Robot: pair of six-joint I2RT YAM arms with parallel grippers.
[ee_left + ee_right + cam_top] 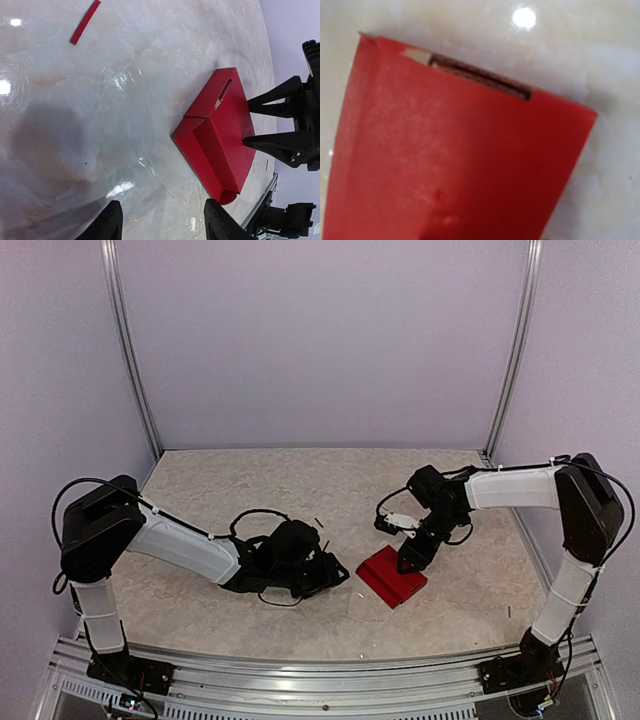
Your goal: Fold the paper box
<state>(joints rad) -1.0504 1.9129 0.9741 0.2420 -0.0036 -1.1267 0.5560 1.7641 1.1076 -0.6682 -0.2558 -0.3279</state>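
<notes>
Top external shows us the paper box (388, 585) right of the released left tool (340, 576), long axis slanting far-left to near-right. Our right tool (406, 564), spread and empty, touches its top. A red strip (85, 22) lies well apart from the left tool.

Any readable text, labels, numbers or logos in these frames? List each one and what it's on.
None readable in any view.
paper box: plain red card, no print; only a cut slot.
red strip: blank.
left arm, right arm: no label or logo visible on the housings.
table: marbled surface, no markings.
</notes>
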